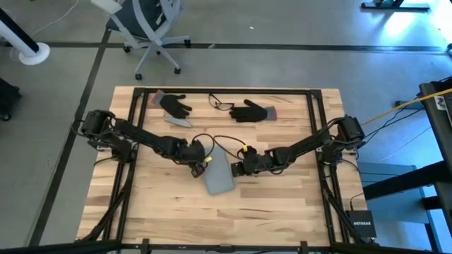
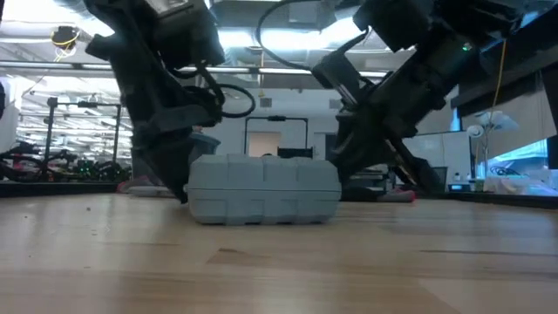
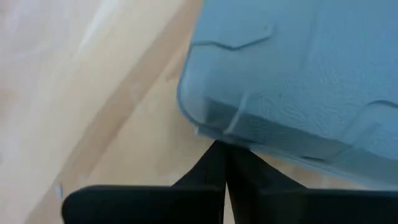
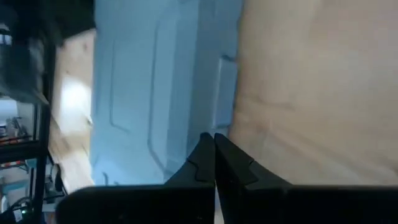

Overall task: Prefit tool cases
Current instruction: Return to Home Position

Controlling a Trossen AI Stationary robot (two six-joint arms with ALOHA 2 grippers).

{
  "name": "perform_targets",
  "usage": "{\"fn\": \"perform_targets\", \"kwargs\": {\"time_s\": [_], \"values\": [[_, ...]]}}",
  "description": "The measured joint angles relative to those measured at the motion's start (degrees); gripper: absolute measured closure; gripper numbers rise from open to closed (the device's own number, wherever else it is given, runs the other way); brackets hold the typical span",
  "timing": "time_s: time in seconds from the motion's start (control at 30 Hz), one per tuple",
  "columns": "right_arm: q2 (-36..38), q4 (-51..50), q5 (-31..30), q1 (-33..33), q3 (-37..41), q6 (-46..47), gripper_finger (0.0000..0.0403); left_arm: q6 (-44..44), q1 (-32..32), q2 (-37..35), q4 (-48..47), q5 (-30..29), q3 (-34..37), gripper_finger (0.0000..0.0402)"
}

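From above, the tool case (image 1: 217, 174) lay closed and flat near the middle of the counter (image 1: 282, 204), turned a little askew. The left arm (image 1: 152, 143) reached in from one side and the right arm (image 1: 293, 152) from the other. The left jaws sat just beside the case's far left corner and the right jaws just beside its right edge, neither of them around it. Two black gloves (image 1: 175, 106) (image 1: 253, 111) lay well apart from it, at the far edge.

Down at counter level, the case (image 2: 263, 189) rested lid down and shut on the wood (image 2: 279, 262), with a dark arm coming down on each side behind it.

Over to the left wrist: the fingers (image 3: 205, 177) were pressed together, empty, with the case (image 3: 298, 81) just ahead of their tips. Whether they touched it could not be told.

Right wrist, same story: fingers (image 4: 202, 165) closed on nothing, with the case (image 4: 155, 87) lying just past their tips and bare wood alongside.
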State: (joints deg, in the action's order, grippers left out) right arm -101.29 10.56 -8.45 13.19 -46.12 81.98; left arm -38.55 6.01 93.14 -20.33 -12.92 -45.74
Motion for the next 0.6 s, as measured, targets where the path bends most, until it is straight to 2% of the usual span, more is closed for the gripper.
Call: {"fn": "perform_targets", "kwargs": {"time_s": [0.27,0.4,0.6], "values": [[-2.09,1.40,-1.03,3.79,-0.01,6.34,0.0403,0.12,-1.84,0.00,3.69,0.30,-0.07,0.0401],[-2.21,3.32,-2.34,3.82,-0.01,6.60,0.0403,0.60,-1.58,0.00,3.40,0.54,-0.09,0.0401],[-0.43,-2.16,-1.02,3.71,-0.03,3.54,0.0403,0.49,-2.08,-3.56,-5.55,1.08,-0.87,0.0401]]}}
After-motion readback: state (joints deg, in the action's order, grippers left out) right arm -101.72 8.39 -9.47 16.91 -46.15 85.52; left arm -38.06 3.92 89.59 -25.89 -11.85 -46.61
